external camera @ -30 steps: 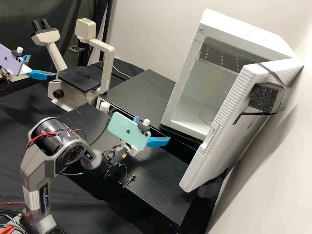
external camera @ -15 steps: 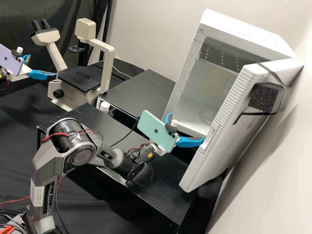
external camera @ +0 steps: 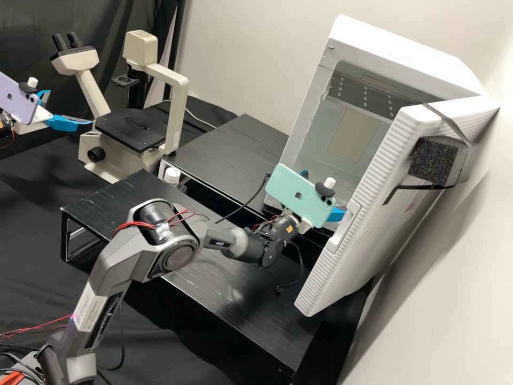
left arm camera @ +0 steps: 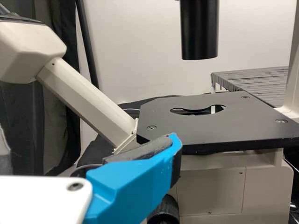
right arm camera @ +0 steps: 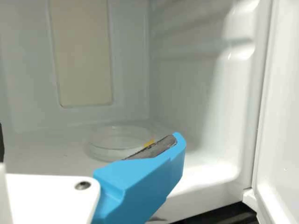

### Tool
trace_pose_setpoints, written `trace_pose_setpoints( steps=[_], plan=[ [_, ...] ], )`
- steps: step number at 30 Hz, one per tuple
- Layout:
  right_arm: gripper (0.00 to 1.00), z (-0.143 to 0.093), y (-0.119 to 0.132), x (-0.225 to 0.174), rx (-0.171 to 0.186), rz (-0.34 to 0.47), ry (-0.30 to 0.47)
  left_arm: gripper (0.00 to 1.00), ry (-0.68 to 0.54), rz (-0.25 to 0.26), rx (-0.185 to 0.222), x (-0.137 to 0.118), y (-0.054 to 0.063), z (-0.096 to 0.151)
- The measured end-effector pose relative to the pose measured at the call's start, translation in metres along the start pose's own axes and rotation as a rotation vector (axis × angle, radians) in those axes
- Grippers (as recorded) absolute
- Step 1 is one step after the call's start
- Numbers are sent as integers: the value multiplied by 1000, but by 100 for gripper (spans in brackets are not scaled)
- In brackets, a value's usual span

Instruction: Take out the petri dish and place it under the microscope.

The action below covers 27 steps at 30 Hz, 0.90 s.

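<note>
Nearest, the right arm [external camera: 123, 248] stretches over a low black stand [external camera: 251, 305], with a mint-green phone [external camera: 302, 193] mounted at its wrist. Beyond that, the right end effector [external camera: 324, 194] sits at the mouth of the white cabinet [external camera: 409, 45], its two fingers parted with nothing between them. The door [external camera: 368, 203] stands open beside it. Deeper in, the petri dish [right arm camera: 117, 140] lies flat on the cabinet floor towards the back, a yellow patch [right arm camera: 148, 143] at its rim; I can't tell whether a finger touches it.

The step in hand looks to be the reach for the dish. I'd go in low and level, one finger to each side of the clear wall, and centre on it before closing, since a lopsided approach could skid the dish into the back. Close softly: the dish looks smooth and could slip or tip. Lift it just off the floor, then back out straight, keeping wrist and phone off the door.

Farther off, the left end effector [external camera: 70, 107] waits with fingers spread beside the microscope [external camera: 179, 107], whose black stage [left arm camera: 210, 123] has an opening [left arm camera: 201, 110] the dish should probably be centred over.
</note>
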Motion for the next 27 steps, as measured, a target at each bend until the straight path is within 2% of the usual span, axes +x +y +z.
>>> trace_pose_setpoints(
  steps=[5,11,15,17,21,27],
  plan=[
    [100,8,3,21,-20,-20,-63,100,0,0,0,0,0,0],
    [100,6,7,39,-43,-45,-58,100,0,0,0,0,0,0],
    [100,5,8,47,-39,-72,-50,100,0,0,0,0,0,0],
    [100,5,8,50,-56,-85,-49,100,0,0,0,0,0,0],
    [100,6,6,55,-91,-104,-71,100,0,0,0,0,0,0],
    [100,10,-1,61,-100,-119,-108,100,0,0,0,0,0,0]
  ],
)
